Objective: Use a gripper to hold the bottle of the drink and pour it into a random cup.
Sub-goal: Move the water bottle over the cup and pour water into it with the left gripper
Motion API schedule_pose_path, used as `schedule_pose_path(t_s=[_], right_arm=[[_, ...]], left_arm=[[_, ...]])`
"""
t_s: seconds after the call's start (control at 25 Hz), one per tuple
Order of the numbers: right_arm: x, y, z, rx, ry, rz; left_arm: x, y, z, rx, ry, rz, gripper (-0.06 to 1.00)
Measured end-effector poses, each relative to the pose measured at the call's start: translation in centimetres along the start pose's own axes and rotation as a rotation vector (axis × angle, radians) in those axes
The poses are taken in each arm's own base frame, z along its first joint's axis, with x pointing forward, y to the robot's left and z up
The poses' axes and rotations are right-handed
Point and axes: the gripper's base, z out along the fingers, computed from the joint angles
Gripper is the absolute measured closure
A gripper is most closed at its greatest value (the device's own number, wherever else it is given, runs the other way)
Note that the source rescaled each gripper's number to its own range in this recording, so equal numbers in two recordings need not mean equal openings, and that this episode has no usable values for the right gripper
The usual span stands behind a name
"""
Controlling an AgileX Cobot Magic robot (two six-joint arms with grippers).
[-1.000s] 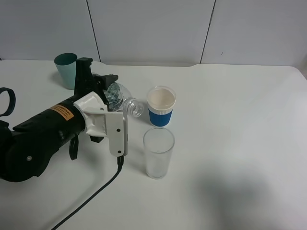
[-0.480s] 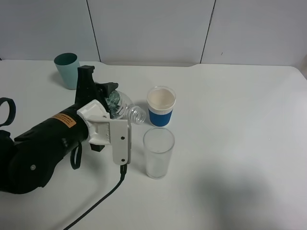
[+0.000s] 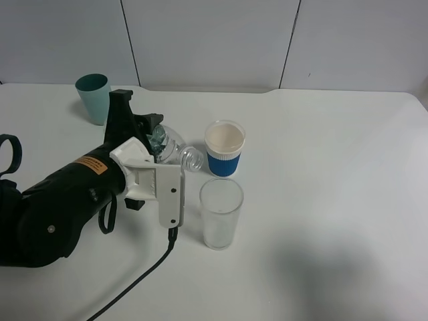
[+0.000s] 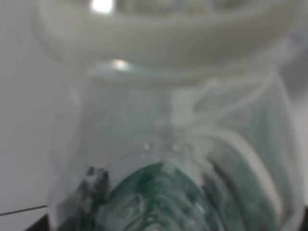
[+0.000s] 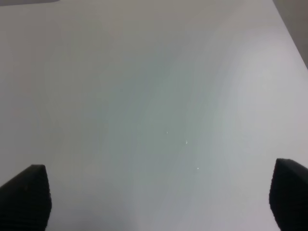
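Observation:
The black handheld gripper [image 3: 144, 131] with its white jaw piece [image 3: 160, 190] and orange label reaches in from the left of the exterior view. It is shut on the clear bottle [image 3: 170, 144], which is tilted on its side. The open neck [image 3: 191, 158] points right, a little above and left of the tall clear glass [image 3: 221, 212]. The bottle is not over the glass. In the left wrist view the bottle [image 4: 163, 192] fills the picture, blurred, with its green label showing. My right gripper [image 5: 154, 202] is open over bare table.
A white paper cup with a blue sleeve [image 3: 225, 148] stands just behind the glass, close to the bottle's neck. A teal tumbler [image 3: 92, 98] stands at the back left. A black cable [image 3: 137, 277] trails from the gripper toward the front edge. A black strap loop [image 3: 8, 146] sits at far left.
The gripper with the bottle has shifted slightly right and toward the front, nearer the clear glass. The cups have not moved.

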Motion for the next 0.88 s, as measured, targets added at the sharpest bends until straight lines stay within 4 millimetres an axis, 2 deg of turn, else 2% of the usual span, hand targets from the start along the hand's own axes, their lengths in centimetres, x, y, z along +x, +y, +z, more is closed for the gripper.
schedule_pose_path(t_s=[0.32, 0.88], right_arm=[[0.0, 0.0, 0.0, 0.0, 0.0, 0.0], [0.0, 0.0, 0.0, 0.0, 0.0, 0.0]], left_arm=[[-0.52, -0.37, -0.59, 0.021, 0.007, 0.017, 0.92], [-0.74, -0.06, -0.3, 0.041, 0.043, -0.005, 0.92]])
